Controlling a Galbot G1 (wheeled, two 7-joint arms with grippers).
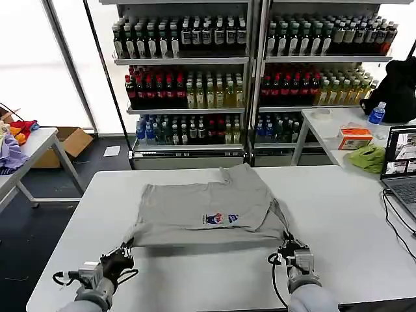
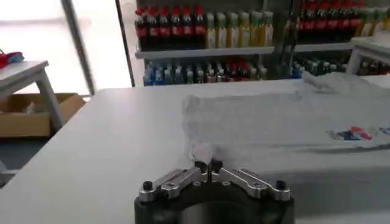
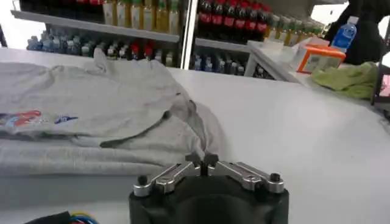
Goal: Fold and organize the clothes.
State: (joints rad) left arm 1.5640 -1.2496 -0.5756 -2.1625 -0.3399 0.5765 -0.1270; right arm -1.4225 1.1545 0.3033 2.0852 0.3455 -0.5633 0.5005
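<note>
Shirt, soft grey cotton with small chest print, lies rumpled mid-table. Left hand and right hand each pinched closed on its near-edge hem corners.

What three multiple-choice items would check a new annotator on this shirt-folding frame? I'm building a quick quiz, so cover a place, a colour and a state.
1. Where does the grey shirt lie?
A. On the white table in front of the robot
B. On a drinks shelf
C. On the floor

2. What colour is the cloth lump on the far table beside the laptop?
A. Purple
B. Lime green
C. Black

3. What are the left gripper and right gripper doing?
A. Both open above the shirt
B. One holds a bottle
C. Each shut on a near corner of the shirt

Answers:
1 A, the shirt is spread on the tabletop.
2 B, it shows lime green.
3 C, the wrist views show the fingertips pinched on fabric.
</note>
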